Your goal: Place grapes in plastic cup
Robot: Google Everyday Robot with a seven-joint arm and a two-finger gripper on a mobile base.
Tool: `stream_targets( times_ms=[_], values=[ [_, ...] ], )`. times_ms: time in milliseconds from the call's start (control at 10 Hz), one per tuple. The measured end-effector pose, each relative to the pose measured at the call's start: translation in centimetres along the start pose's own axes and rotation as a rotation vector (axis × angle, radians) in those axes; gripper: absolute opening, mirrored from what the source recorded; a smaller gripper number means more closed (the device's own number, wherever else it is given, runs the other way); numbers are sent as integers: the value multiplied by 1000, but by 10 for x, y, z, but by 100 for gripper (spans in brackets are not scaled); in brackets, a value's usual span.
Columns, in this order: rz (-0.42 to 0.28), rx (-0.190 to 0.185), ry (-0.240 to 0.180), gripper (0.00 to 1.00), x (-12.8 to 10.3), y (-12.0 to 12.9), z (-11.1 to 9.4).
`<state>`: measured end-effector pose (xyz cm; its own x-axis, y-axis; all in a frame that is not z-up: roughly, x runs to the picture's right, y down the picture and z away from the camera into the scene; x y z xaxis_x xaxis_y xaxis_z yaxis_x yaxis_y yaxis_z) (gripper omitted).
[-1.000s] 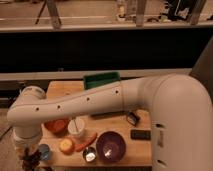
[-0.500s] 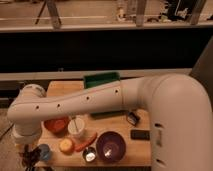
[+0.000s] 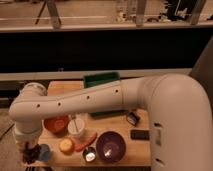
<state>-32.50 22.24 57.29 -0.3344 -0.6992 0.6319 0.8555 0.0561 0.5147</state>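
The light blue plastic cup (image 3: 45, 152) stands at the front left corner of the wooden table (image 3: 125, 125). My gripper (image 3: 29, 153) hangs at the end of the white arm (image 3: 85, 102), well above the table's left edge and just left of the cup. A dark mass sits at the gripper's tip. I cannot tell whether it is the grapes or part of the gripper. No grapes show anywhere else on the table.
Right of the cup are a yellow-orange fruit (image 3: 66, 146), a carrot (image 3: 86, 141), a small metal cup (image 3: 90, 155) and a purple bowl (image 3: 111, 146). Behind them are an orange bowl (image 3: 55, 124), a white cup (image 3: 76, 127) and a green tray (image 3: 102, 80). Two small dark objects (image 3: 140, 134) lie at the right.
The gripper has moved slightly beside the blue cup. Nothing else has visibly moved.
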Motion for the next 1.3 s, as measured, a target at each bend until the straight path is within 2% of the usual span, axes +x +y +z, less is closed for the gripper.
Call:
stream_targets(
  times_ms=[300,400,1000,1200,1300],
  values=[
    [4,3,11,1,7,4,-1],
    [5,5,14,7,10,5,-1],
    [-12,6,40,69,25,11,-3],
    [-24,4,48,80,27,11,-5],
    [-28,6,52,80,27,11,-7]
  ],
)
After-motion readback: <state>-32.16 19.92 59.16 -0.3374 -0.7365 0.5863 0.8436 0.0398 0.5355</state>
